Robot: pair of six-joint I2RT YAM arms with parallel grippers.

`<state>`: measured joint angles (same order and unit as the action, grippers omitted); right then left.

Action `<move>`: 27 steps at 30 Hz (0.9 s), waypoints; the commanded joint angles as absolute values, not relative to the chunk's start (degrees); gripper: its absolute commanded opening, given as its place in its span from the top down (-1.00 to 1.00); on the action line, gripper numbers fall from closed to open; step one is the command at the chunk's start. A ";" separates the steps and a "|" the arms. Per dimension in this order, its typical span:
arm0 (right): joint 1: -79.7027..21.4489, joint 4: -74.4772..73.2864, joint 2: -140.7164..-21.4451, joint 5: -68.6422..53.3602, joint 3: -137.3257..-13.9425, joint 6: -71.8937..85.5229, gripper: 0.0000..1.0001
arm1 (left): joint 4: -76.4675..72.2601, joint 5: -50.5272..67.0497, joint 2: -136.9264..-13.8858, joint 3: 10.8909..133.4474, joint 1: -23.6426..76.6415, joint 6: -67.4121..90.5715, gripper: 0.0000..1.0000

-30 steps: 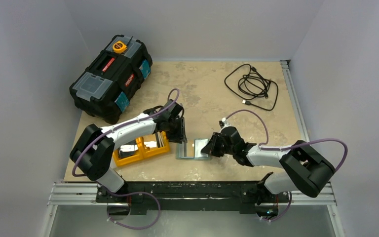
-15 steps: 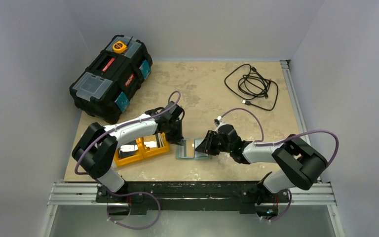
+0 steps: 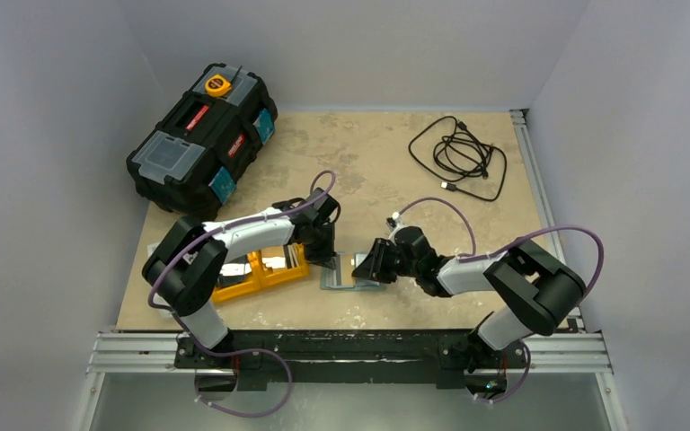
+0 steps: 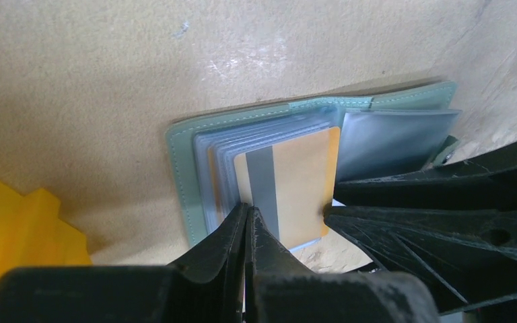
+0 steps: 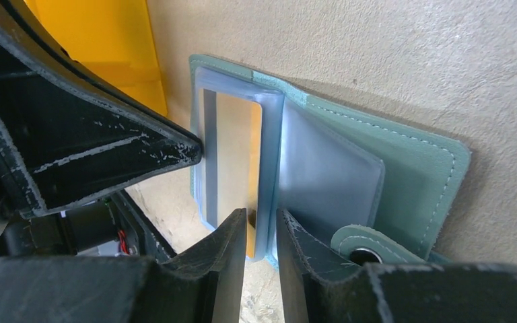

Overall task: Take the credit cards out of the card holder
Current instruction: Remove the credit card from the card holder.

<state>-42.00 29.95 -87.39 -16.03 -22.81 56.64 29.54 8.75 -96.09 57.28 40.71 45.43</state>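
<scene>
Card holder (image 4: 182, 175) lies open on surface (image 4: 108, 67), left tool (image 4: 246, 210) pinching its orange credit card (image 4: 303, 182), right tool (image 5: 260, 215) slightly parted.

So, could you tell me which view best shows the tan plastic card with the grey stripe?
Left wrist: the tan card faces the camera, stripe plain. Right wrist shows it slanted in its clear sleeve; top external, too small to tell.

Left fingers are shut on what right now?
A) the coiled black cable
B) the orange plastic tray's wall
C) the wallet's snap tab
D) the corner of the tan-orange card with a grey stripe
D: in the left wrist view the left fingers meet on the tan-orange striped card in the open grey-green wallet.
</scene>
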 commanded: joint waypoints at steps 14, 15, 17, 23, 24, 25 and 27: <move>-40.70 34.98 -89.64 -18.08 -22.65 57.88 0.75 | 29.92 6.61 -99.18 57.98 42.46 47.30 1.00; -40.20 35.36 -89.37 -18.29 -22.07 57.90 0.72 | 30.30 6.01 -99.27 58.00 42.47 47.30 1.00; -39.52 36.74 -88.94 -19.20 -21.09 57.90 0.61 | 31.19 5.08 -99.56 58.08 42.45 47.12 1.00; -38.47 44.27 -90.22 -22.54 -18.99 60.34 0.56 | 31.19 4.83 -100.33 57.58 42.51 47.28 1.00; -38.29 45.75 -90.98 -23.19 -18.60 61.05 0.56 | 31.12 4.91 -100.30 57.57 42.50 47.33 1.00; -38.15 46.73 -91.63 -23.79 -18.49 61.49 0.58 | 31.07 4.92 -100.29 57.65 42.48 47.36 1.00; -37.98 48.39 -92.69 -24.56 -18.46 62.14 0.65 | 31.13 5.01 -100.20 57.73 42.46 47.29 1.00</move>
<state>-38.52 41.36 -90.70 -21.32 -19.07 60.01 29.06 8.56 -97.76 58.17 42.13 47.40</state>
